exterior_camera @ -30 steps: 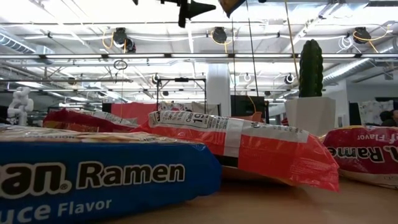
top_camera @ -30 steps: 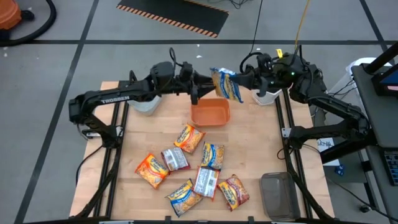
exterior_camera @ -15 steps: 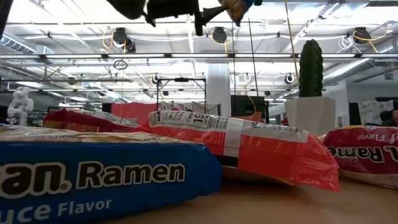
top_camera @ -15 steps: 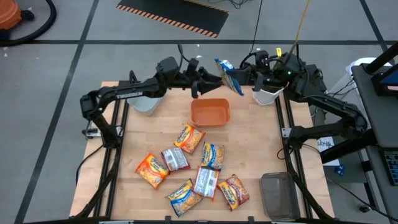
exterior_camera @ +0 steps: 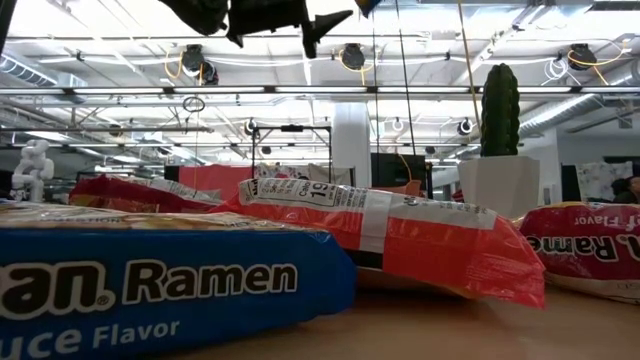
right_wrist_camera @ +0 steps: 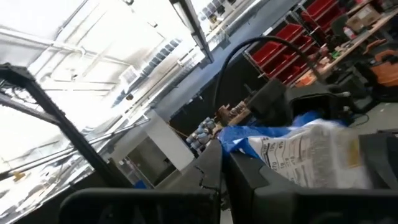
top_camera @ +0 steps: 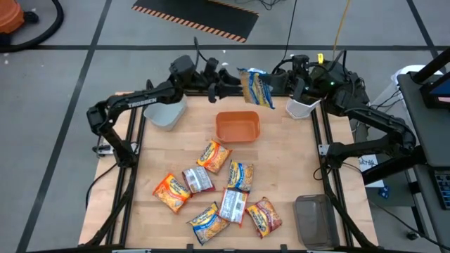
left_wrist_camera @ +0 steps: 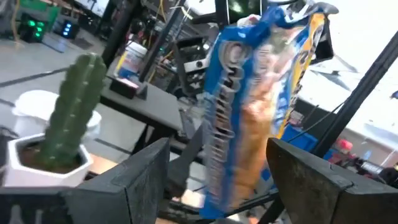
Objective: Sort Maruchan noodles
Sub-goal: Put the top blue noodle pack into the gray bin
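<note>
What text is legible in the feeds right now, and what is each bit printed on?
"TROSSEN" — on the left arm, high view.
"an. Ramen" and "uce Flavor" — blue noodle packet, low view.
"A. Ramen" and "Flavor" — red packet, low view.
Print on the silver-red packet: too blurred to read.
Lettering on the packet held in the air: too blurred to read.

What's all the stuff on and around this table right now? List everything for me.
Noodle packets on the table: seven; orange, yellow-blue, silver-red and red; clustered mid-table, some overlapping.
Held noodle packet: one, blue and yellow, in the air beyond the orange bin, at the table's far edge.
Orange bin: one, far middle of the table.
Grey bin: one, far left corner.
White bin: one, off the table to the right.
Dark clear bin: one, near right corner.
Cactus in white pot: one, green, far right corner.
Right gripper: shut on the held packet.
Left gripper: open, facing the packet.
</note>
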`<state>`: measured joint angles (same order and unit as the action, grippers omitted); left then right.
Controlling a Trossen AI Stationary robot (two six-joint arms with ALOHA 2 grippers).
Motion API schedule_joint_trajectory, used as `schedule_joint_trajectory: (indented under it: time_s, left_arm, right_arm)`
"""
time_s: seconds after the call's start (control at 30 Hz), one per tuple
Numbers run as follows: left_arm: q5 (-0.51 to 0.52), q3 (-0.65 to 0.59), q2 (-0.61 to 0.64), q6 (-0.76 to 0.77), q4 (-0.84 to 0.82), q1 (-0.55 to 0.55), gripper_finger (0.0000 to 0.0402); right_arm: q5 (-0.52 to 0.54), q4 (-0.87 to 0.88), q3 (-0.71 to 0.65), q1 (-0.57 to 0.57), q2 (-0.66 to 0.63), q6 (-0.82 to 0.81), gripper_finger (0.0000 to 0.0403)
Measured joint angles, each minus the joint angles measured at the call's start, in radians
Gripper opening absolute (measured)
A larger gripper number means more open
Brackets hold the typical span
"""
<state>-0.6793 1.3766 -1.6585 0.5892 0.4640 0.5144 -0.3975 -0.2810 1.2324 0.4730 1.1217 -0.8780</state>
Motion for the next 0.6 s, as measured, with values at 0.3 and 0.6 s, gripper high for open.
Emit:
schedule_joint_trajectory:
  time_s: [0.3, 0.6]
  left_arm:
    - [-0.070, 0.000, 0.013, 0.057, 0.077, -0.010, 0.0271]
    - [0.085, 0.000, 0.008, -0.135, -0.060, -0.074, 0.0271]
  right_arm:
    - [0.010, 0.004, 0.000, -0.003, 0.012, 0.027, 0.0000]
    - [0.002, -0.062, 0.000, -0.004, 0.023, 0.028, 0.0000]
